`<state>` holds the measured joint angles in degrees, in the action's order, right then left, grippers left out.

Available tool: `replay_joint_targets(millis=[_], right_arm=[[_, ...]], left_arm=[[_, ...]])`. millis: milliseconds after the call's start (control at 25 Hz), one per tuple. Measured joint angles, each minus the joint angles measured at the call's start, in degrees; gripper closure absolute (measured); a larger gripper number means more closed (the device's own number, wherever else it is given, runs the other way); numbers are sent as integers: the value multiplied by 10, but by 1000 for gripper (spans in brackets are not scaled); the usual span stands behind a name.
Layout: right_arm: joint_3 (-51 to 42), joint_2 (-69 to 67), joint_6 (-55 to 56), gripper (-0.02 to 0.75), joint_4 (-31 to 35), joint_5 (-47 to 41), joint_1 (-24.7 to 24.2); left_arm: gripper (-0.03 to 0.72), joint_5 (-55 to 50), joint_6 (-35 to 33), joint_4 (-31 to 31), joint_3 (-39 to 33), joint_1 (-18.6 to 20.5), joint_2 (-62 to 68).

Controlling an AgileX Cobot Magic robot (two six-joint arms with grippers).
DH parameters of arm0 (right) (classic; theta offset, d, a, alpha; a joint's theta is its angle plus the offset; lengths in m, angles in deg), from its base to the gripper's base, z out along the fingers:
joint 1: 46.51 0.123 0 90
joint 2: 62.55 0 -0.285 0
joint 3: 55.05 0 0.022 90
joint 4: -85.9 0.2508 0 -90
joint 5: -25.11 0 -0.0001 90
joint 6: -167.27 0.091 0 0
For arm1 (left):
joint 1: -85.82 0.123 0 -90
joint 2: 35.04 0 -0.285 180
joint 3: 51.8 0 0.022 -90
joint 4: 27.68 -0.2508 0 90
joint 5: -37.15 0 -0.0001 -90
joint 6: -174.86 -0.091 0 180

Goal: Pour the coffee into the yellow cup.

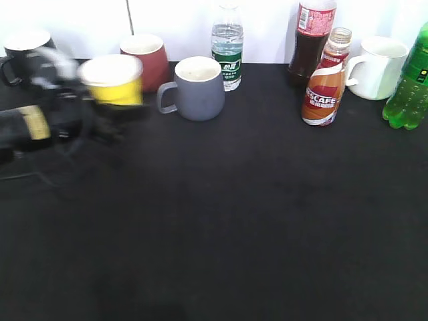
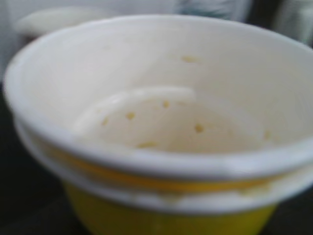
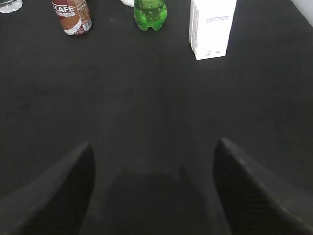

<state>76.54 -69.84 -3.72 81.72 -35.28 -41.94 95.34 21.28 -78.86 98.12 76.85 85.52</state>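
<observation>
The black worktop (image 1: 221,214) carries a back row of drinks and mugs. Tallest at the right are the cola bottle (image 1: 311,40) and the green soda bottle (image 1: 409,80), then the clear water bottle (image 1: 227,45) near the middle. In front of the cola stands the coffee (image 1: 326,79), upright, its cap seemingly off, untouched and well apart from both arms. The right wrist view shows it at top left, with a white carton (image 3: 211,27) further right.

Next come the mugs: a white one (image 1: 378,67) behind the coffee, a grey one (image 1: 197,87) at centre, a red-brown one (image 1: 146,59) behind it.

The yellow cup (image 1: 115,79) is at the left, blurred with motion, its white inside filling the left wrist view and showing a few yellowish specks. The left gripper (image 1: 100,110) appears to be clasped on it, though blur hides the jaws, so I cannot tell for certain. The right gripper (image 3: 154,171) hangs well above bare worktop with its jaws wide and empty.

The step seems to be bringing the cup forward. It should be kept level and gripped lightly, since thin paper walls crush easily, then set down within easy reach of the bottle.
</observation>
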Motion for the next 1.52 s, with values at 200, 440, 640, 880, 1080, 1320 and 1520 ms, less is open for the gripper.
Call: replay_joint_targets(millis=[200,440,640,880,1080,1320,1520], right_arm=[[0,0,0,150,0,0,0],[1,-1,-1,150,0,7,0],[12,-187,-15,150,5,271,0],[-72,-521,-12,150,1,789,3],[-80,-871,75,140,-175,1158,3],[28,-1064,75,65,-184,1206,3],[150,-1162,62,65,-209,1170,3]], left_arm=[[237,-24,19,-42,24,-130,-3],[238,-33,22,-69,25,-153,-3],[238,-34,22,-70,25,-153,-3],[238,-34,22,-70,25,-153,-3],[239,-34,22,-69,25,-153,-3],[240,-34,22,-69,25,-153,-3],[241,-34,22,-69,25,-153,-3]])
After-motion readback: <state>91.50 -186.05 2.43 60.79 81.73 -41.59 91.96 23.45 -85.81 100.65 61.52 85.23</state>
